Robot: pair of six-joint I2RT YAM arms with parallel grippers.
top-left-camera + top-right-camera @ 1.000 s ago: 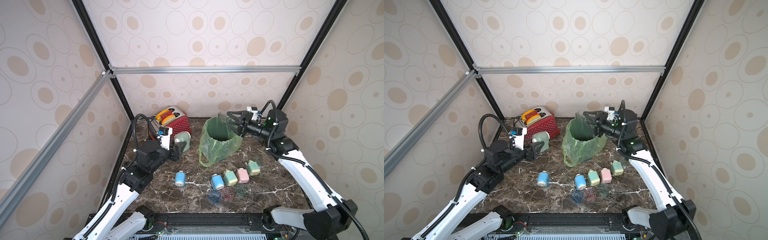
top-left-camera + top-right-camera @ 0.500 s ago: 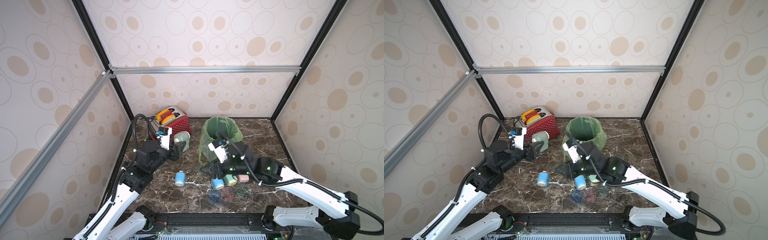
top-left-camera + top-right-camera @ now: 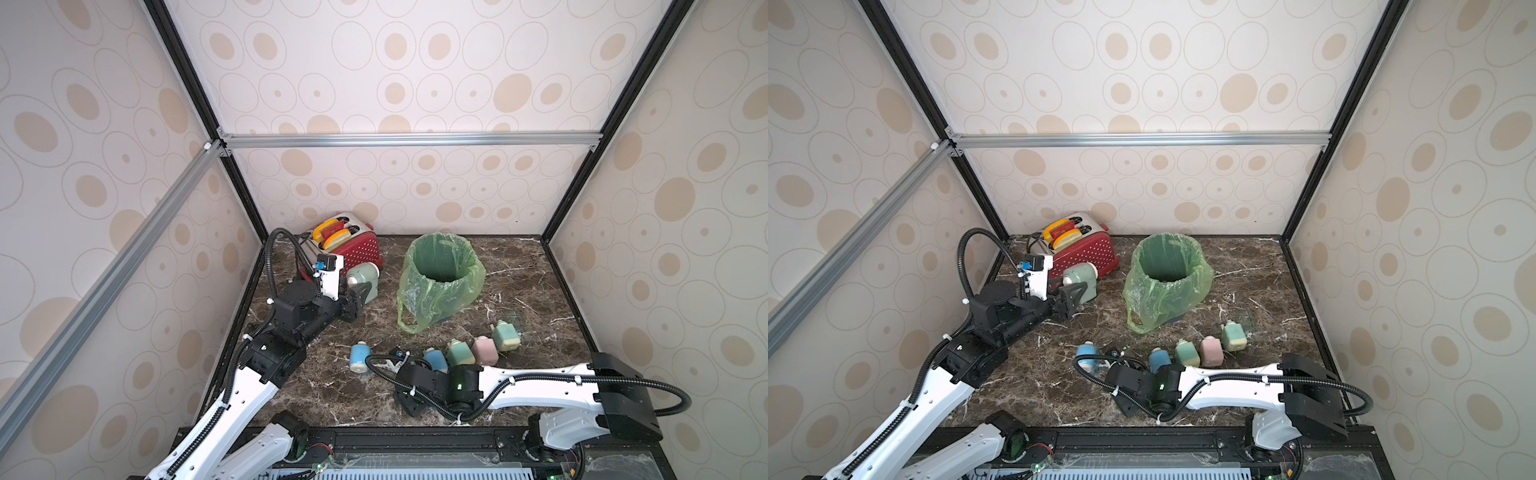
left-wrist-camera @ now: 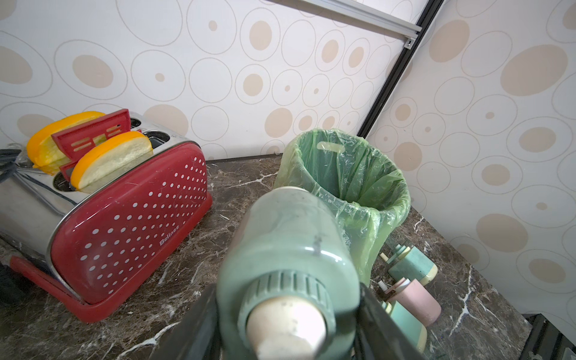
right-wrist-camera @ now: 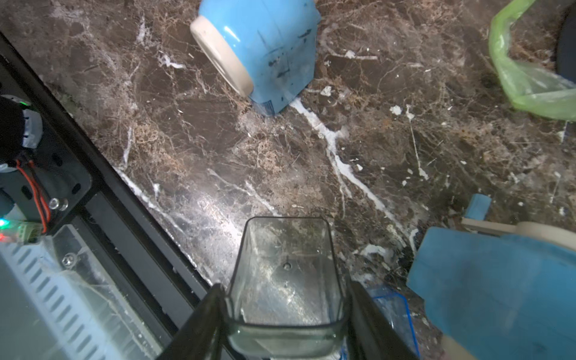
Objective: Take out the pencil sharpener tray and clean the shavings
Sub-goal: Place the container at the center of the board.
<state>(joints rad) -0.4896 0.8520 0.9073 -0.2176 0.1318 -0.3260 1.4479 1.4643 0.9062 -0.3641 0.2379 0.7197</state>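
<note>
Right fingers (image 5: 199, 324) pinch the clear tray (image 5: 285, 271), long axis pointing away from them, low over the desk (image 5: 218, 149) front; the green sharpener (image 4: 290, 249) is well apart, rear-left by the toaster (image 4: 124, 218), gripped in the left fingers (image 4: 193, 324).

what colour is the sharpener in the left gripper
The pencil sharpener is pale green with a cream knob; clearest in the left wrist view.

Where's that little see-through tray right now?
In the right wrist view, the see-through tray is clamped in the right tool, close over the marble table near its front edge, with a blue sharpener just ahead.
</note>
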